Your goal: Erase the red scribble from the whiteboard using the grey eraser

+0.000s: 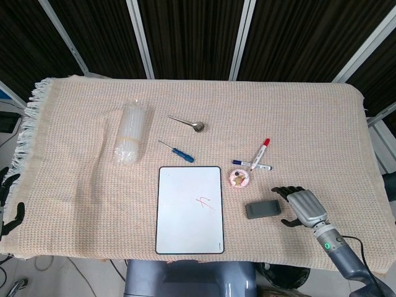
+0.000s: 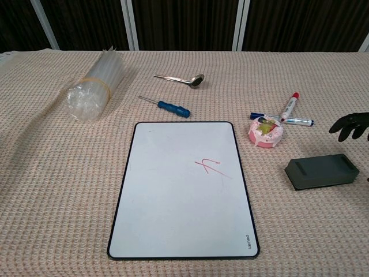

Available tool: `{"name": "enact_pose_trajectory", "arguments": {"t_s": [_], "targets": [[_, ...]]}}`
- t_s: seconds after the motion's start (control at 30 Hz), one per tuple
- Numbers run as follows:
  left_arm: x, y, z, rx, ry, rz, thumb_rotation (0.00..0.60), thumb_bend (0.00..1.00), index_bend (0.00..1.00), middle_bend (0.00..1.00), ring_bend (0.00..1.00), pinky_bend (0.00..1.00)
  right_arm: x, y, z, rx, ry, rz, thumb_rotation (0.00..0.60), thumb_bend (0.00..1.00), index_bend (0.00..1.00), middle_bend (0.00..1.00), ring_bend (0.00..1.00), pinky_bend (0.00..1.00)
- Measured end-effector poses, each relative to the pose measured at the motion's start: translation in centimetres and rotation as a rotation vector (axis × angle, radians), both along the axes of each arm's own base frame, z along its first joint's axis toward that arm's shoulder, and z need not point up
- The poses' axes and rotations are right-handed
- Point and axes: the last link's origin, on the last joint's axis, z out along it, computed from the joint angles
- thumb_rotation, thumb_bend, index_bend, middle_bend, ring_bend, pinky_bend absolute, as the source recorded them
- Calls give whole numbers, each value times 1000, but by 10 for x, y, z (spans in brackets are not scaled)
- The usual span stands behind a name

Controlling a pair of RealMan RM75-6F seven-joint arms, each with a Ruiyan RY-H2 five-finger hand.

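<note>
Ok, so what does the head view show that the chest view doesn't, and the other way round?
Only the head view shows the whole right robot hand, open beside the grey eraser, the left robot hand at the cloth's edge, and the cloth's fringe.

The chest view shows the small logo in the whiteboard's corner more clearly.

Both show the whiteboard with its red scribble, the markers, screwdriver, spoon and the bundle of clear straws.
</note>
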Motion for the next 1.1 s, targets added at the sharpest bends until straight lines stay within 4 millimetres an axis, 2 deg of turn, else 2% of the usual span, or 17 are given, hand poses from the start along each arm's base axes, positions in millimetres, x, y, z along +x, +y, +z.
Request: {"name": "enact_pose_trajectory", "arguments": {"t_s": [0.43,0.6,1.1], "targets": [[0,0,0,1,-1,-6,600,478,138,6,0,39,16,-5,-23,9,27,42,600,268,301,361,358,405],[0,0,0,-1,1,-4,600,478,139,6,0,39,22,-8,-28,9,31,53,600,268,336,378,374,416],[0,0,1,1,-1,-4,600,479,143,6,0,39,34,-11,-39,37,57,78,600,304,356,389,386,428]]}}
